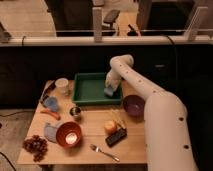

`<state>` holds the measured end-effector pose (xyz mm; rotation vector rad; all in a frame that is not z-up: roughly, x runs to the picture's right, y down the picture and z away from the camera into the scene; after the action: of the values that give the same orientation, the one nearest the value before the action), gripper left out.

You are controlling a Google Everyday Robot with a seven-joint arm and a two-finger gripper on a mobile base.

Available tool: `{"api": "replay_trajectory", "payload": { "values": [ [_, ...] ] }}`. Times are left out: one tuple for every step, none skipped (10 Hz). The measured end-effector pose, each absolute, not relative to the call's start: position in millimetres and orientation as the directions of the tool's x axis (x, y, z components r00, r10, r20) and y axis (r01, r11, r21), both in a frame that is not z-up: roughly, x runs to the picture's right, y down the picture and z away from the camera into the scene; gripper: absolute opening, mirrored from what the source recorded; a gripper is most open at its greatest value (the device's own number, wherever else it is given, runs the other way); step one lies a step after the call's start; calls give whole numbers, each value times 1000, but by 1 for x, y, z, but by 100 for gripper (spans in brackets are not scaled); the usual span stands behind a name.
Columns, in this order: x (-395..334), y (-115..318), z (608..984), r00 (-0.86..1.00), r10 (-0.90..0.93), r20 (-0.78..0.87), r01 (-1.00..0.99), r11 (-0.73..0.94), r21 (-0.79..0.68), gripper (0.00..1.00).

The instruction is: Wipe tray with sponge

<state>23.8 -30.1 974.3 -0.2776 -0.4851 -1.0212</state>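
Closest to us, at the front edge of the surface (pixel 90 159), lie a fork (pixel 104 152) and a bunch of grapes (pixel 35 145). Just behind them are an orange bowl (pixel 69 134), a flat grey-blue cloth (pixel 50 131) touching its left side, a dark flat thing (pixel 116 136) and a round orange fruit (pixel 110 126). None of these are needed for the job, so they sit out of the way. The robot's big white arm (pixel 162 120) rises on the right and bends over toward the tray, so it does not bump anything.

A little farther back are a small tin (pixel 75 112), a blue cup-like thing (pixel 50 102) and a purple bowl (pixel 134 105) that sits just beside the arm.

Farther still is the green tray (pixel 87 90), lying flat near the back of the surface, with a white cup (pixel 62 85) just to its left. The tool (pixel 110 87) reaches down into the right end of the tray. It looks clenched on the sponge (pixel 108 92), which is a small light blue block at its tip. The sponge seems to touch the tray floor, close to the right wall. I think it is held low like this so that it can rub the tray clean. The left part of the tray floor is bare, so there is plenty of floor to wipe.
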Motion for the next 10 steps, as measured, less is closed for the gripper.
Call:
{"api": "replay_trajectory", "payload": {
  "values": [
    [11,-32,978,417,-749,515,868,495,18,0],
    [-14,-35,980,385,-756,529,874,483,54,0],
    [-28,-35,979,362,-759,540,877,475,79,0],
    [-42,-34,976,329,-762,558,880,462,111,0],
    [-52,-28,969,295,-762,577,883,447,139,0],
    [-55,-23,963,278,-759,589,885,441,151,0],
    [-54,-15,955,262,-755,601,887,434,159,0],
    [-50,-3,942,244,-747,618,890,426,164,0],
    [-42,5,933,237,-741,628,893,421,161,0],
    [-34,7,929,243,-738,629,893,423,152,0]
  ]
}}
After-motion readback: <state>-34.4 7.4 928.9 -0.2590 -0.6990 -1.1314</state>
